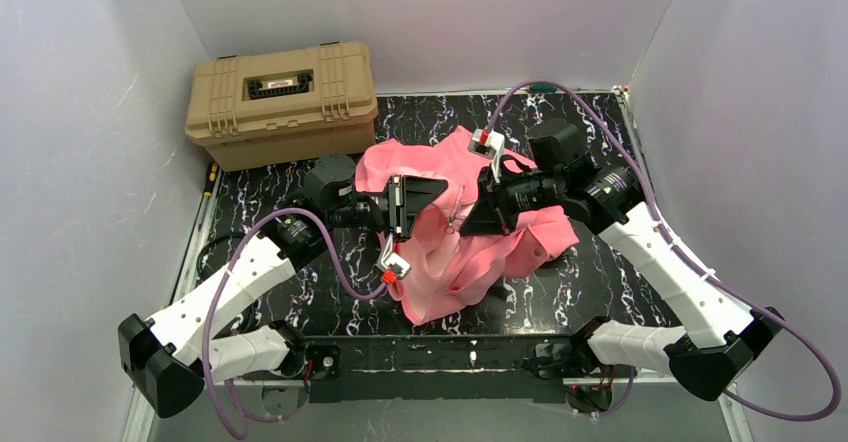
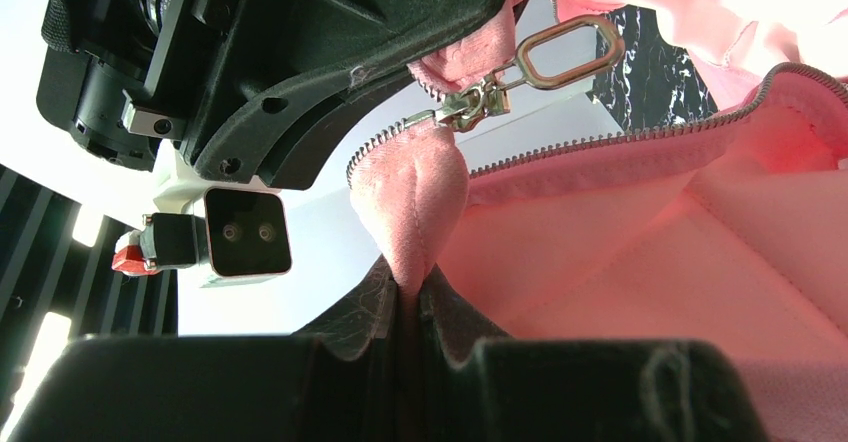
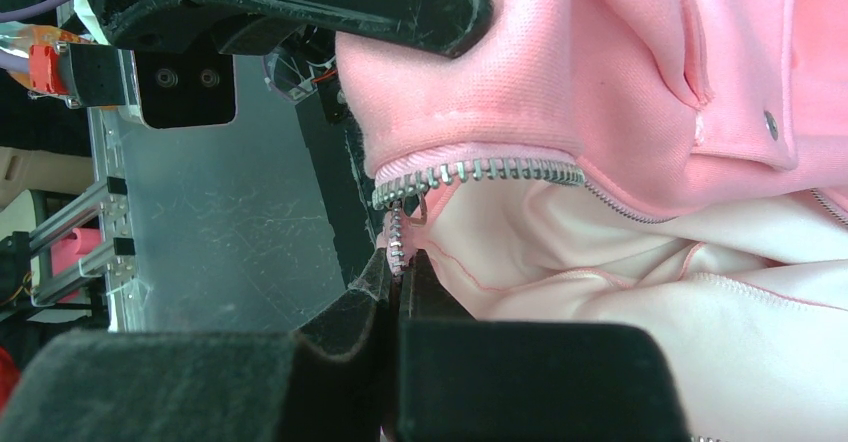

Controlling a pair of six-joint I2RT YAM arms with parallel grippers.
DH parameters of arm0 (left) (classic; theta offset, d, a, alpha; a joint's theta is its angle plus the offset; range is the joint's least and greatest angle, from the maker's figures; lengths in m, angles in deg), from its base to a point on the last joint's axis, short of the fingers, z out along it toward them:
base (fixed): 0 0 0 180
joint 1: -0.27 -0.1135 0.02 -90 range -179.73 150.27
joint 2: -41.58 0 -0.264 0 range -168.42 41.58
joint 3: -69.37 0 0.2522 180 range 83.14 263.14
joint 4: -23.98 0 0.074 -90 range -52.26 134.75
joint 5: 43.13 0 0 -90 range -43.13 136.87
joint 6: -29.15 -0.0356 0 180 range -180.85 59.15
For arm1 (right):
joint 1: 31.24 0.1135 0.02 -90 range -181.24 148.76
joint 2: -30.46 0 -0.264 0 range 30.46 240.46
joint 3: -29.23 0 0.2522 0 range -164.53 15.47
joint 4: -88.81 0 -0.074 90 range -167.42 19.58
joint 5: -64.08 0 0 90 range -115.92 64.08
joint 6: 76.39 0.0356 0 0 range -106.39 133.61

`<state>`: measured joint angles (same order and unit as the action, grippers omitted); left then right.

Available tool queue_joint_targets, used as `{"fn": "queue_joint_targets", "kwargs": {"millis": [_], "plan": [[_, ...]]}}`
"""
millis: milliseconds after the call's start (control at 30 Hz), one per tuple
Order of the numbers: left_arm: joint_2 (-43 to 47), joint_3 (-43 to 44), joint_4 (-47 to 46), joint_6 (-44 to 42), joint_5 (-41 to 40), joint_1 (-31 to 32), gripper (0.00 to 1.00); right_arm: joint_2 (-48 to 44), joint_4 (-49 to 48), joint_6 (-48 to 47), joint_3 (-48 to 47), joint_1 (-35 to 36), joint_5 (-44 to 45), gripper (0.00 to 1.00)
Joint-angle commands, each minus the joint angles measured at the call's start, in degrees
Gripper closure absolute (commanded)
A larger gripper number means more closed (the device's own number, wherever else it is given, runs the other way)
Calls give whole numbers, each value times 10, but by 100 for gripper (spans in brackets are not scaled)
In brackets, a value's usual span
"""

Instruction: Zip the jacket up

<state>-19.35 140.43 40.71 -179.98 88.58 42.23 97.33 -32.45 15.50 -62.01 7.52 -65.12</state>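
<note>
Left tool (image 2: 405, 297) of mine pinched shut on a fold of the jacket (image 1: 440, 292) below its zipper slider (image 2: 470, 104) | jacket bunched on my desk (image 1: 610, 287), just right of the tan case (image 1: 282, 102) | right tool (image 3: 395, 274), farther right of that case, clamped on the jacket's zipper teeth (image 3: 480, 170)

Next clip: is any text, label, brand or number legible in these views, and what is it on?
No text here can be read.
Label, white and red, by the handle on the tan case lid: too small to read.
Jacket: no print, tag or logo showing.
Zipper slider: bare metal, no marking visible.
</note>
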Motion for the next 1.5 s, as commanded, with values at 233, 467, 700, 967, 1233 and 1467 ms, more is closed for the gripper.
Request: {"fn": "queue_joint_targets", "kwargs": {"millis": [233, 467, 700, 967, 1233, 1467], "plan": [[9, 21, -26, -67, 5, -1, 100, -15, -9, 2, -4, 3, -16, 99], [8, 24, -26, -63, 2, 0, 100, -15, -8, 2, -2, 3, -15, 99], [13, 20, -26, -63, 2, -1, 100, -16, -5, 0, -5, 3, -6, 99], [17, 15, -22, -63, -2, -1, 100, -19, 1, -3, -7, 3, 0, 99], [22, 12, -6, -77, 0, -1, 100, -18, -4, -2, -11, 3, 4, 99], [21, 5, -5, -89, 1, 0, 100, -17, -8, 2, -13, 3, 3, 99]]}}
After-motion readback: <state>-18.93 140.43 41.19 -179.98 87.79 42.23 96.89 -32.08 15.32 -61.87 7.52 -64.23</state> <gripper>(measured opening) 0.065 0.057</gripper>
